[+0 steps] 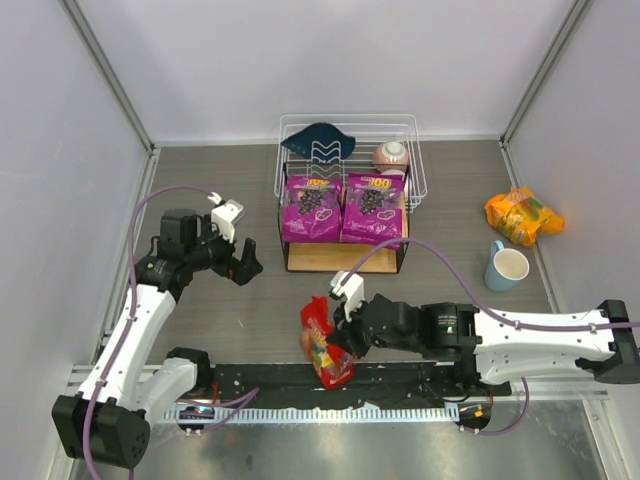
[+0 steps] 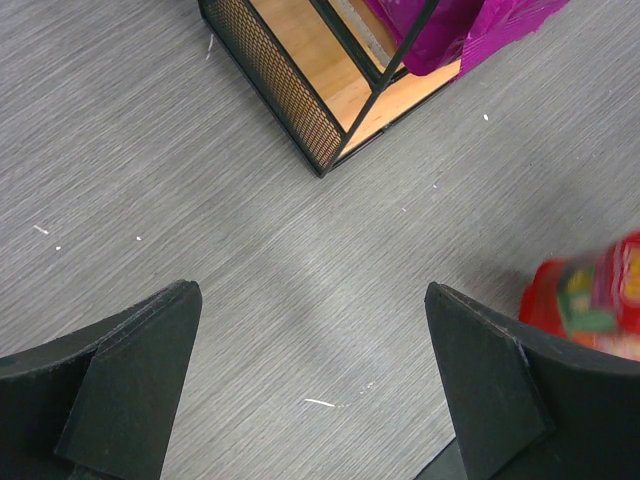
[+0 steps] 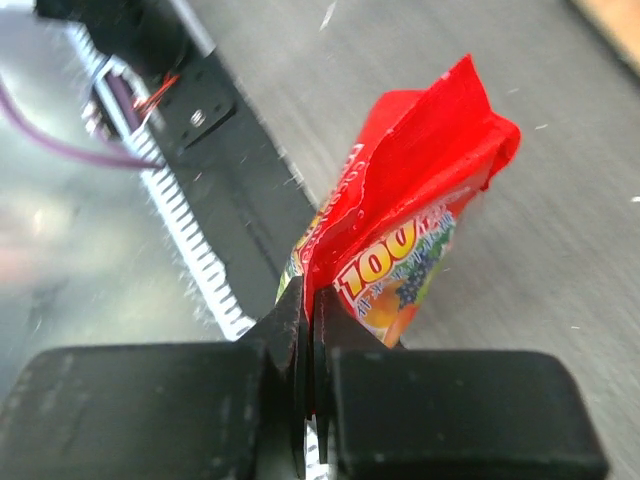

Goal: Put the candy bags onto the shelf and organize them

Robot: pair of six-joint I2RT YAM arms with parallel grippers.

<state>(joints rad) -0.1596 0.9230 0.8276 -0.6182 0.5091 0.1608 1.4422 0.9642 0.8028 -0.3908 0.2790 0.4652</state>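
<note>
The shelf (image 1: 345,262) stands at the table's middle back, with two purple candy bags (image 1: 310,208) (image 1: 372,208) side by side on its top board. Its corner and a purple bag (image 2: 470,30) show in the left wrist view. My right gripper (image 1: 340,345) is shut on the red candy bag (image 1: 322,345) near the front edge, holding it by one edge (image 3: 410,220). The orange-yellow candy bag (image 1: 522,215) lies at the far right. My left gripper (image 1: 246,262) is open and empty over bare table left of the shelf; the red bag (image 2: 590,295) shows at its right.
A white wire basket (image 1: 410,150) behind the shelf holds a dark blue cloth (image 1: 318,140) and a pink bowl (image 1: 391,155). A light blue mug (image 1: 507,266) stands right of the shelf. A black rail (image 1: 330,385) runs along the front edge.
</note>
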